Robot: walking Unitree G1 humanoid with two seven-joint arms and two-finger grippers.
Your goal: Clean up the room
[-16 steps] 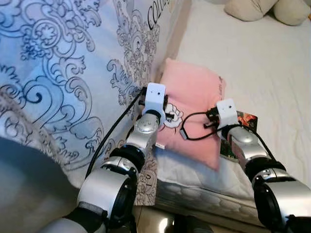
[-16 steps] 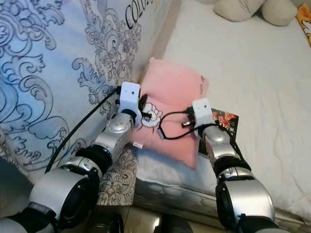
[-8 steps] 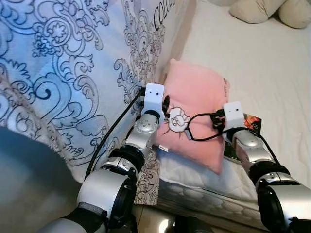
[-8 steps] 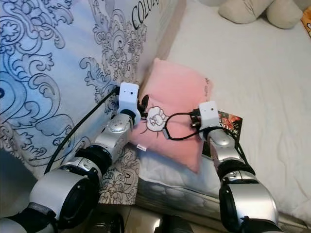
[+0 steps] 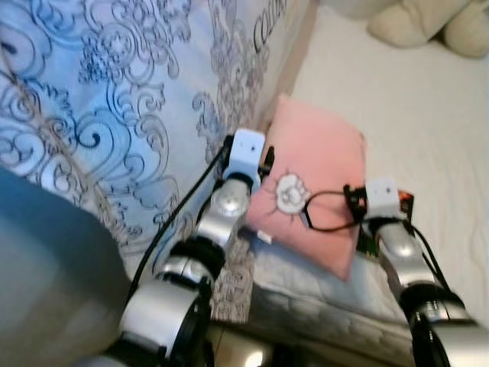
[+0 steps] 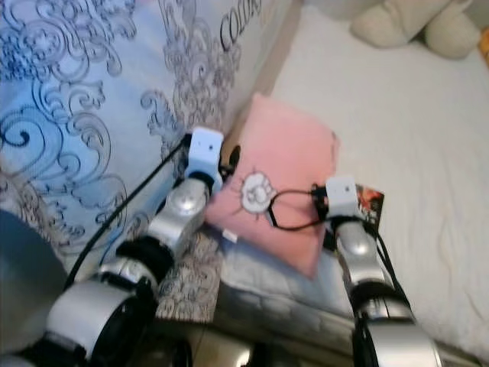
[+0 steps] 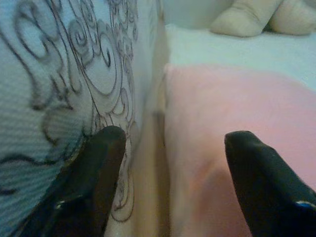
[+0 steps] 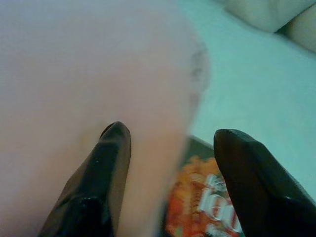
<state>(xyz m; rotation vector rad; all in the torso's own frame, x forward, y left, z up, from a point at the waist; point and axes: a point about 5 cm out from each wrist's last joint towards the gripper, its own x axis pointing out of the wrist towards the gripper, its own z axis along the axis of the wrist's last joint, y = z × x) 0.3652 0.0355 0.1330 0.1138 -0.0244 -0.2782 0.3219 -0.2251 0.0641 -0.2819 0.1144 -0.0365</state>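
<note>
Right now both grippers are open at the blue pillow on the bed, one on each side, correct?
Not quite: the pillow is pink, not blue, as the left eye view shows. The rest holds: left gripper and right gripper are open, one at each side of it, on the bed.

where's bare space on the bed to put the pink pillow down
The widest bare patch is the white mattress between the pink pillow and the beige plush toy. It is crowded by the patterned duvet, where the left gripper and right gripper flank the pillow, beside the dark packet.
</note>
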